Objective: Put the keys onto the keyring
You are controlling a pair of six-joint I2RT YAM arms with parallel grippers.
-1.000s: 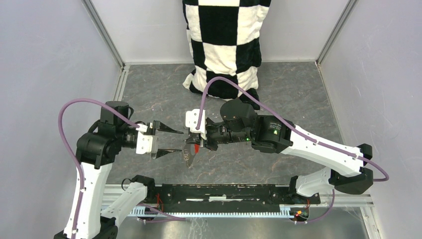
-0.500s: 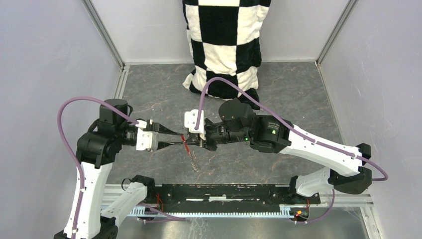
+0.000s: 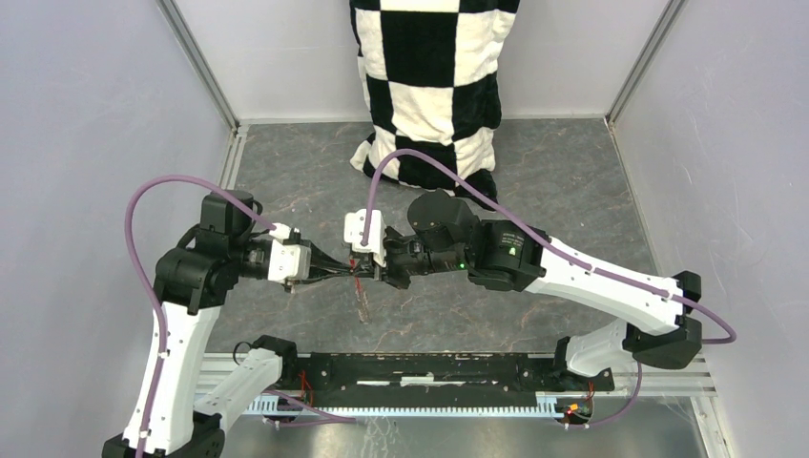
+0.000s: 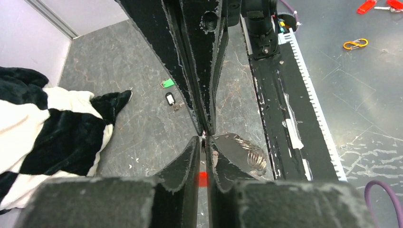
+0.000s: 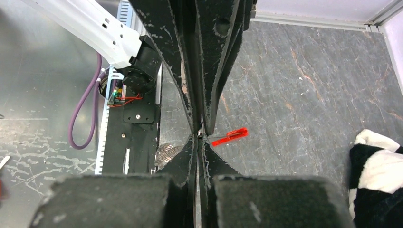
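The keyring is held in mid-air between both grippers. Its red tag point(image 3: 355, 278) hangs at the meeting point, and a silvery coiled part point(image 3: 365, 307) dangles below. My left gripper point(image 3: 343, 271) is shut on the thin ring point(image 4: 203, 141), with the red tag point(image 4: 203, 178) showing between its fingers. My right gripper point(image 3: 363, 271) is shut on the same ring from the opposite side point(image 5: 199, 137); the red tag point(image 5: 230, 136) sticks out to its right. The green-headed key point(image 4: 167, 83) and the black-headed key point(image 4: 170, 99) lie on the table near the cloth's tip. The top view hides them.
A black-and-white checkered cloth point(image 3: 429, 76) lies at the back middle. A black rail point(image 3: 429, 368) runs along the front edge. An orange clip point(image 4: 355, 43) and red items point(image 4: 367, 6) lie on the metal surface beyond the rail. Grey walls close both sides.
My left gripper was open a second ago; it has moved right and shut on the keyring. The right gripper has shifted slightly left with the ring.
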